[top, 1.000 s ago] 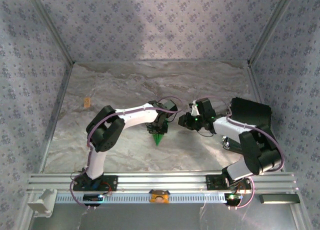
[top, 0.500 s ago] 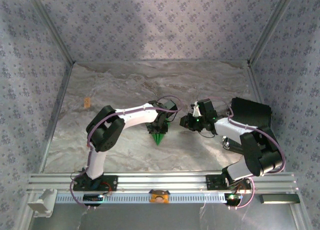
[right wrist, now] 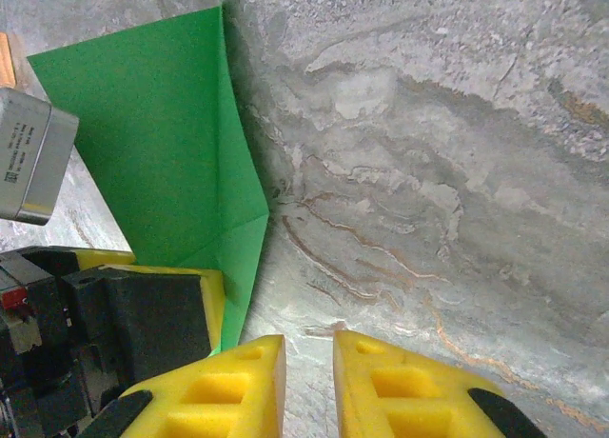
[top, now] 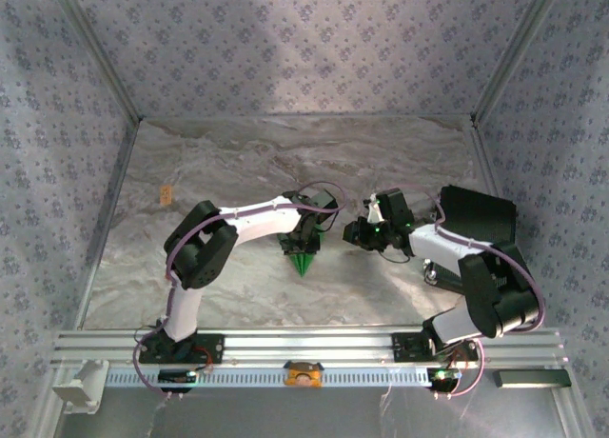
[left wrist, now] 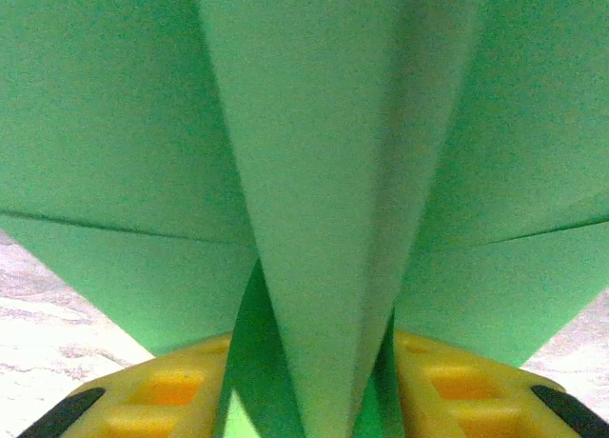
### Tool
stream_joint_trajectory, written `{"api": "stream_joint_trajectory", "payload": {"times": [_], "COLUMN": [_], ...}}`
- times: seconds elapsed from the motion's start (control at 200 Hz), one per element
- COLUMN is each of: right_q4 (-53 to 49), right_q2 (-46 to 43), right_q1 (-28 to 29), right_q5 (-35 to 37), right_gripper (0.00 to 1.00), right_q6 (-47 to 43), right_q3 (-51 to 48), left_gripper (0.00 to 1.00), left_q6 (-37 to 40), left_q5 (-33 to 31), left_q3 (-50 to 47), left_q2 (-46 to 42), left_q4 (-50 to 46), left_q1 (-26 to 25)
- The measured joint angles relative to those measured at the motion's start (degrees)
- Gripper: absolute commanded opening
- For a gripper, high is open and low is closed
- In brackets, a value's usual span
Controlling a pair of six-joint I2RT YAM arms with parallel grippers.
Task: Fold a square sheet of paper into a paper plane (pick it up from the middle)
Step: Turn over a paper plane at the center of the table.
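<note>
Status: the paper plane (top: 303, 261) is seen on the marble table (top: 219, 162), mid-workspace, right at the left gripper (top: 305, 236). Folding is judged far along: a slim dart with a centre crease, nose pointed at the near edge, wide end under the left wrist. In the overhead view its long axis is laid far-to-near, roughly square to the line between the two grippers.

Left wrist view: the centre fold is straddled by the yellow fingers (left wrist: 162, 400), one on each side, with the wings spread out beyond them. Whether the pads are pressed onto the fold or only set beside it cannot be told, as the contact is hidden by the paper.

The right gripper (top: 355, 233) is held to the right of the plane, near but apart, and aimed at it. Its fingers (right wrist: 224, 386) are drawn almost together with a narrow slit of table left between them; nothing is pinched. In its wrist view the plane's edge is found up and to the left of the fingertips, just beside them and not between them.

Key relation for the next move: the plane is at the left arm, so any crease press or lift is best assigned there. The right gripper would have to be shifted leftward, across the long axis, before the wing edge could be reached. One risk is judged likely: the thin paper could be skidded sideways if pushed while the left hold is loose.
</note>
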Motion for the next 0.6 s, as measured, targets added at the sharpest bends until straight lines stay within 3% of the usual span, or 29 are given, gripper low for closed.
{"api": "stream_joint_trajectory", "payload": {"times": [0.6], "right_q4": [-3.19], "right_q2": [-2.47], "right_q1": [-2.67], "right_q5": [0.61], "right_gripper": [0.24], "right_q6": [-0.39], "right_q3": [1.29], "left_gripper": [0.43], "left_q6": [0.28], "left_q5": [-1.07], "left_q3": [1.49], "left_q2": [-2.08], "left_q4": [-1.33], "left_q1": [0.00]}}
